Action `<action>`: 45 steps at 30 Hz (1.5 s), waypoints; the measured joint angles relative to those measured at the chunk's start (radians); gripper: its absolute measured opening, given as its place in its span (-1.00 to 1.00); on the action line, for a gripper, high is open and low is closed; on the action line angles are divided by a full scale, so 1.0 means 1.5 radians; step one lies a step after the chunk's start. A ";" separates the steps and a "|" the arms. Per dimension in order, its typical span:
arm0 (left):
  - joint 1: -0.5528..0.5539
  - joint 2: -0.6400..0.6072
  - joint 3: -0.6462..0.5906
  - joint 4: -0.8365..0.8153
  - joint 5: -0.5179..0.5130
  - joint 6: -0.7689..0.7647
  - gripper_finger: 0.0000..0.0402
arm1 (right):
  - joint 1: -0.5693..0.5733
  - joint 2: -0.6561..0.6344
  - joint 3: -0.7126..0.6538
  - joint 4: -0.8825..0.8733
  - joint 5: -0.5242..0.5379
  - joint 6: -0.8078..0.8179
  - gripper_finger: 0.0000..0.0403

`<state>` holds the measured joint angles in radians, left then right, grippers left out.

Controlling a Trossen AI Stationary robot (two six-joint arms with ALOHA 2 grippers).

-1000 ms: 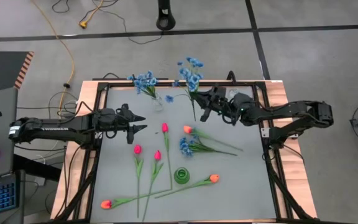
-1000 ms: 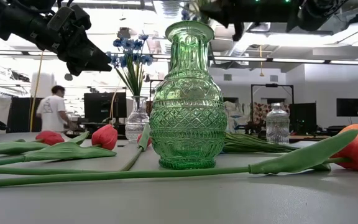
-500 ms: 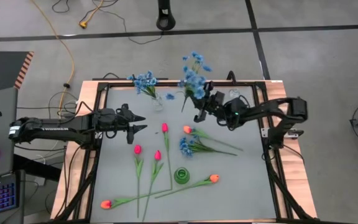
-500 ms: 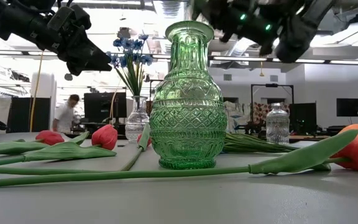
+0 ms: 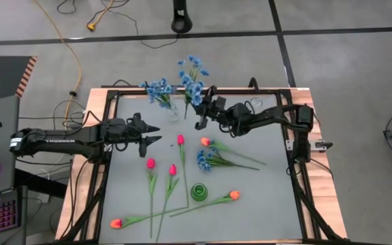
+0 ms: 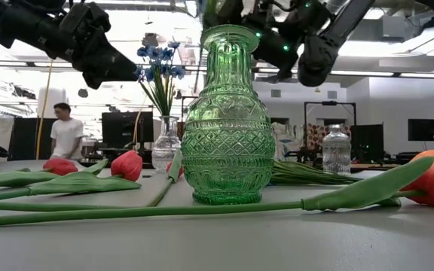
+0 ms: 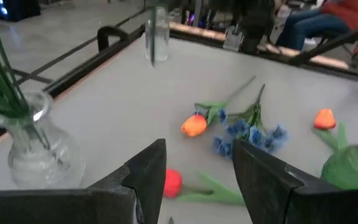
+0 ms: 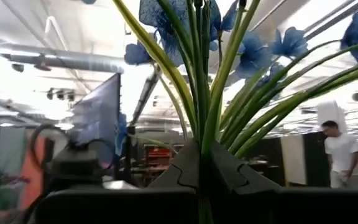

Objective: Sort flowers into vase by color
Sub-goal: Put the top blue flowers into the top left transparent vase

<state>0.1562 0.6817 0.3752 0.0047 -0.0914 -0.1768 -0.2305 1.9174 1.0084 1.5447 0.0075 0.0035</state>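
My right gripper (image 5: 201, 113) is shut on a bunch of blue flowers (image 5: 192, 76), raised above the table's far side, right of the clear vase (image 5: 172, 110) that has blue flowers (image 5: 158, 88) standing in it. My left gripper (image 5: 152, 133) hovers open over the table's left part. Flat on the table lie another blue bunch (image 5: 206, 160), pink-red tulips (image 5: 180, 139) (image 5: 150, 163) (image 5: 172, 169) and orange tulips (image 5: 205, 141) (image 5: 234, 194) (image 5: 116, 223). The green vase (image 5: 199, 192) stands upright near the front. My right gripper pinches the bunch's green stems (image 8: 201, 146) between its two fingers, where they gather below the blossoms. The bunch is lifted clear of the table. Its blue blossoms (image 8: 253, 53) fan out beyond the fingertips.
A second clear vase (image 6: 337, 150) stands at the far right of the table. A black frame rail (image 5: 298, 170) runs round the table. A person (image 6: 66, 135) stands in the room behind. Bare table shows at the near right corner.
My right gripper has carried the blue bunch toward the table's left, from a little further right to just beside the clear vase of blue flowers, its arm reaching further out. The bunch has stayed lifted and travelled with it.
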 joint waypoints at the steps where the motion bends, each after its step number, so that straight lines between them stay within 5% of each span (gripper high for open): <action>1: 0.000 0.000 0.000 0.011 0.000 0.000 -0.15 | 0.004 0.003 0.006 0.000 -0.009 0.004 -0.82; 10: -0.013 0.025 0.000 0.154 0.002 0.035 -0.15 | 0.034 0.001 0.008 -0.017 -0.025 0.015 -0.82; 23: -0.049 0.212 0.008 0.449 -0.056 0.086 -0.15 | 0.059 0.002 0.008 -0.062 -0.053 0.010 -0.82; 45: -0.050 0.336 0.117 0.469 -0.053 0.135 -0.18 | 0.067 0.002 0.008 -0.124 -0.082 0.010 -0.82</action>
<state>0.0818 1.1851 0.5514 0.7085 -0.1707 0.0257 -0.1295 1.9198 1.0210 1.3594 -0.1158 0.0181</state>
